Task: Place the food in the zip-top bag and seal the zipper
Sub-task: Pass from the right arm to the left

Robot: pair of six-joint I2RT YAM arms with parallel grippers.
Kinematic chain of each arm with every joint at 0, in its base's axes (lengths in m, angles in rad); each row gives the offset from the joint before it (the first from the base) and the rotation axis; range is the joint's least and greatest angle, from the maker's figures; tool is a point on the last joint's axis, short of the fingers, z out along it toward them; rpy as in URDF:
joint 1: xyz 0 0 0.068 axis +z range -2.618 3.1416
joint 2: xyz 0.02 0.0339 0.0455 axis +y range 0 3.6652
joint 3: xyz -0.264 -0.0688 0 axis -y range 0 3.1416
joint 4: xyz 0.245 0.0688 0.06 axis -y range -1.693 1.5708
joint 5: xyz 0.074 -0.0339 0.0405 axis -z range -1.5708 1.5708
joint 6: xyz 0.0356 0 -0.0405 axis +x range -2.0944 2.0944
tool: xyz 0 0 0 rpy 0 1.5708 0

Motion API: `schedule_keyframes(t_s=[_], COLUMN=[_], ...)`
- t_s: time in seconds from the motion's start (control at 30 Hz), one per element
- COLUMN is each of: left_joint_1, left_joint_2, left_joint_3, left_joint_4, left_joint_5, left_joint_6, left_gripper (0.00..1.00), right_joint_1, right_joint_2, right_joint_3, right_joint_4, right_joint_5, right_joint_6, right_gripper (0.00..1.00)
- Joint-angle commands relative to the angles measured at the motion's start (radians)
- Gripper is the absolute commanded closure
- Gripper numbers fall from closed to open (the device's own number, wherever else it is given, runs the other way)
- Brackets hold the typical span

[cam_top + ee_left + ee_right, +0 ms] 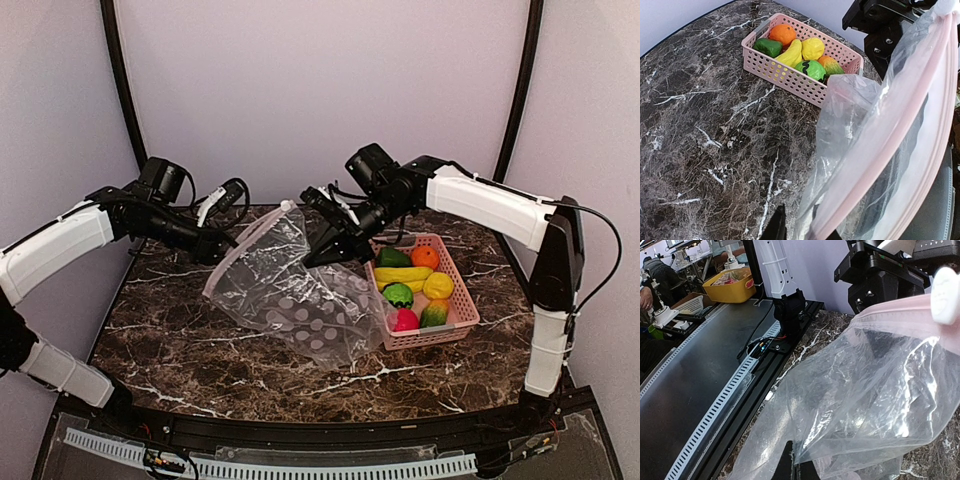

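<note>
The clear dotted zip-top bag (305, 295) is held up between both grippers, its lower part resting on the marble table. Its mouth edge with the pinkish zipper strip (243, 252) faces left; the strip also shows in the left wrist view (900, 135). My left gripper (215, 247) is closing on the bag's mouth edge (800, 232). My right gripper (318, 258) is shut on the bag's film (799, 470). The food lies in the pink basket (462, 322): green pepper (392, 257), orange (425, 257), banana (402, 276), lemon (438, 286), melon (398, 295), red-pink fruit (405, 320), mango (434, 313).
The basket stands at the right of the table, touching the bag's right end; it also shows in the left wrist view (785, 75). A white zipper slider (945, 295) sits at the bag's far top corner. A black rail (300, 462) runs along the table's near edge.
</note>
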Motion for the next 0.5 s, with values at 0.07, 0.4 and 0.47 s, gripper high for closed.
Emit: schedule_keyframes(t_s=[0.07, 0.4, 0.47], left_joint_1=[-0.006, -0.005, -0.005], left_joint_2=[-0.061, -0.075, -0.056], left_joint_3=[0.020, 0.195, 0.290], left_joint_4=[-0.007, -0.206, -0.298], left_joint_5=[-0.001, -0.296, -0.463], left_joint_6=[-0.001, -0.031, -0.054], left_gripper=[0.85, 0.99, 0.99], right_joint_1=[-0.006, -0.122, -0.162], right_joint_2=[0.044, 0.090, 0.058], right_joint_3=[0.037, 0.157, 0.158], right_joint_4=[-0.002, 0.086, 0.088], right_joint_5=[-0.009, -0.001, 0.012], right_joint_6=[0.014, 0.256, 0.283], right_gripper=[1.00, 0.74, 0.65])
